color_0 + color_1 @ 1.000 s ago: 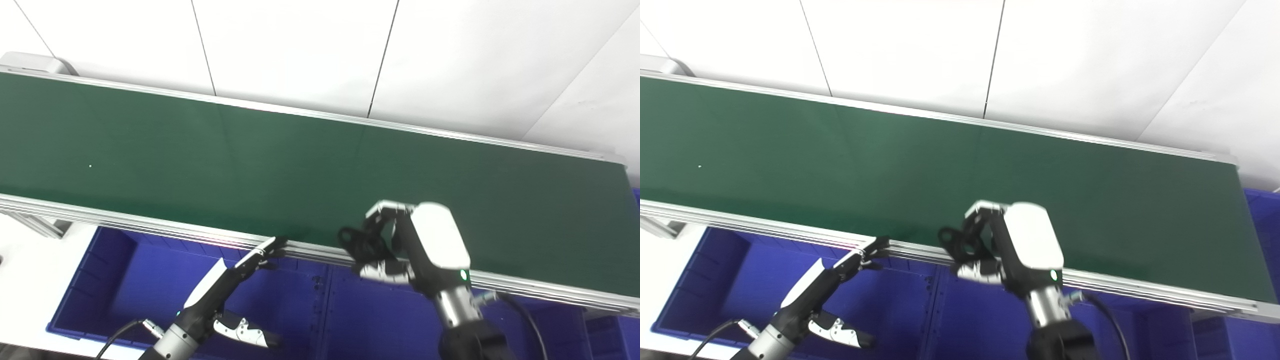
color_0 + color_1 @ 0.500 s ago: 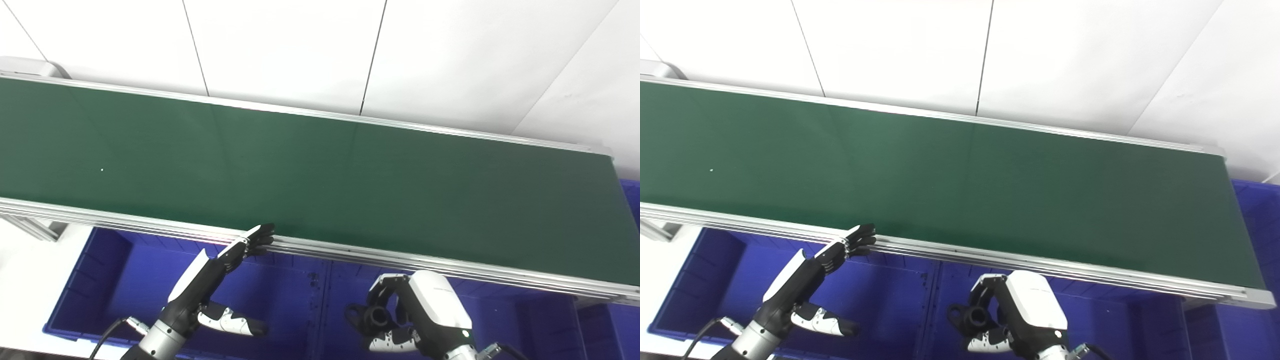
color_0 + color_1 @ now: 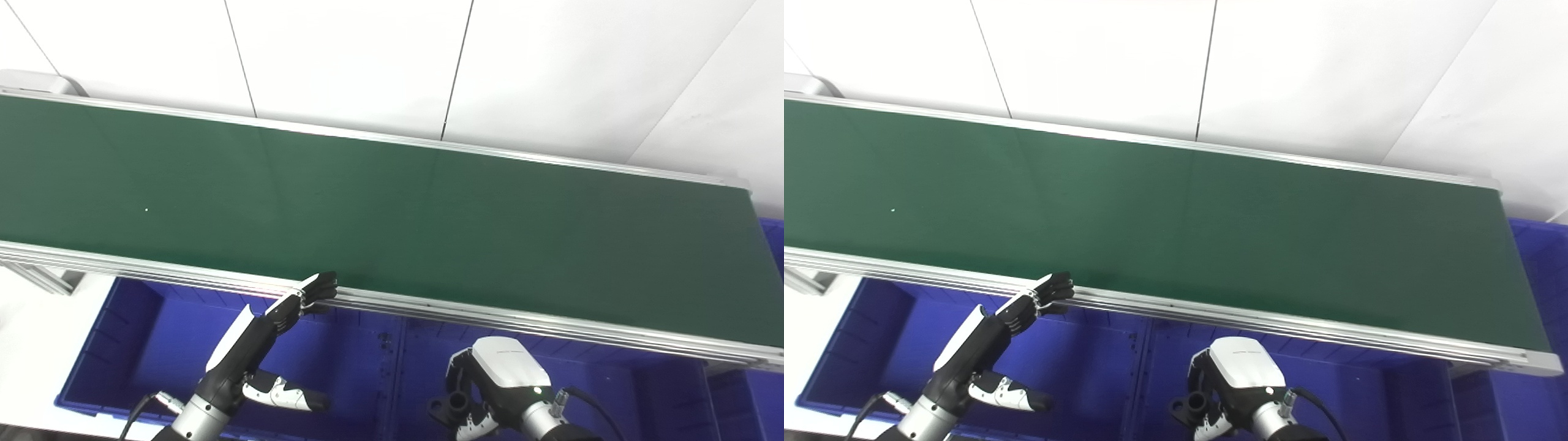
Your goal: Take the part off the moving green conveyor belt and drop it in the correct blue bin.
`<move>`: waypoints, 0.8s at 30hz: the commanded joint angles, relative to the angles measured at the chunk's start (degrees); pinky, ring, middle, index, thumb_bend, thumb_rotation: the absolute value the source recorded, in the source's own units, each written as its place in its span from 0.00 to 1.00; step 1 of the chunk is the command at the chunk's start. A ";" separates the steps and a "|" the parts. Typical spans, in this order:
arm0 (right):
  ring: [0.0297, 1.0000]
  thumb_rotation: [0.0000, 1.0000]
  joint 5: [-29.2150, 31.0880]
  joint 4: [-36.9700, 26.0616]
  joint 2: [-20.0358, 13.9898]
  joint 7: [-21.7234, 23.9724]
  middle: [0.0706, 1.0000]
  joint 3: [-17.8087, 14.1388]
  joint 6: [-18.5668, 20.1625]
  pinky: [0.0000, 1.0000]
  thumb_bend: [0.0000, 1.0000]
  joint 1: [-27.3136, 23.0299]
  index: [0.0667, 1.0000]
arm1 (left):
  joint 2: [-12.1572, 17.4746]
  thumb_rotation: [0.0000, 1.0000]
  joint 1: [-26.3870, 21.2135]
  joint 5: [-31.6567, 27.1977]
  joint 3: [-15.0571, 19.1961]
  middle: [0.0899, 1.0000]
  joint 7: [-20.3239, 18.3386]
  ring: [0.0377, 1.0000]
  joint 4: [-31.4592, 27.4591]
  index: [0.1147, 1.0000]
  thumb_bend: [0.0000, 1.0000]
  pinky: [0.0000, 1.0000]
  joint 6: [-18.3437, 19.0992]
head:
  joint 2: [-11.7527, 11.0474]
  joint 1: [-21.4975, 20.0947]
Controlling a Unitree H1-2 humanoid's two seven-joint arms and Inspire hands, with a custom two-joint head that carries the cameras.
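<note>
The right hand (image 3: 499, 386) grips the black part (image 3: 450, 405) over the middle blue bin (image 3: 422, 361), its round bore facing the camera; long axis unclear, partly hidden by fingers. The left hand (image 3: 269, 340) is open, fingers straight, near the conveyor belt (image 3: 392, 214)

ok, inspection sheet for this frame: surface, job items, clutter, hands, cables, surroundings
Surface: green conveyor belt bare apart from one tiny white speck.
Job's things: black part off the belt, held over the middle blue bin; left blue bin beside it, another blue bin at the belt's right end.
Clutter: nothing seen.
Hands: right hand shut on the black part, low over the middle bin; left hand open, fingers straight, fingertips at the belt's near rail.
Cables: one black cable at each wrist, left and right.
Surroundings: white panelled wall behind the belt.
</note>
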 commanded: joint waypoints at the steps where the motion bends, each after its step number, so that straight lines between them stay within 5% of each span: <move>1: 0.75 0.24 -3.05 -2.72 0.06 1.61 0.76 0.50 1.04 0.74 0.61 -0.20 0.78 | 0.00 0.47 0.13 -0.85 0.78 0.89 -0.82 0.86 -2.11 0.89 0.95 0.79 -2.08 | 0.10 -0.12; 5: 0.85 0.37 -6.57 -5.44 0.36 3.04 0.85 0.64 0.82 0.86 0.61 1.39 0.82 | -0.29 0.45 0.45 -1.42 1.46 0.89 -2.14 0.87 -2.34 0.89 0.95 0.80 -2.08 | 0.16 0.03; 14: 0.85 0.30 -3.68 -14.01 4.37 -4.56 0.84 -1.93 -0.84 0.84 0.66 10.23 0.84 | -0.54 0.45 1.58 -1.68 2.80 0.90 -3.92 0.87 -3.05 0.89 0.95 0.79 -2.07 | 0.59 0.18; 21: 0.81 0.20 20.97 -18.18 9.39 -15.14 0.83 -5.90 -3.44 0.72 0.69 19.23 0.84 | -0.39 0.44 1.61 -1.54 3.46 0.92 -5.06 0.89 -2.99 0.92 0.92 0.82 -2.09 | 0.80 0.41; 24: 0.79 0.24 28.06 -17.05 9.08 -20.16 0.82 -6.44 -8.59 0.69 0.71 21.44 0.84 | -0.42 0.44 1.45 -1.12 3.74 0.92 -5.14 0.89 -2.65 0.92 0.92 0.82 -2.07 | 0.51 0.49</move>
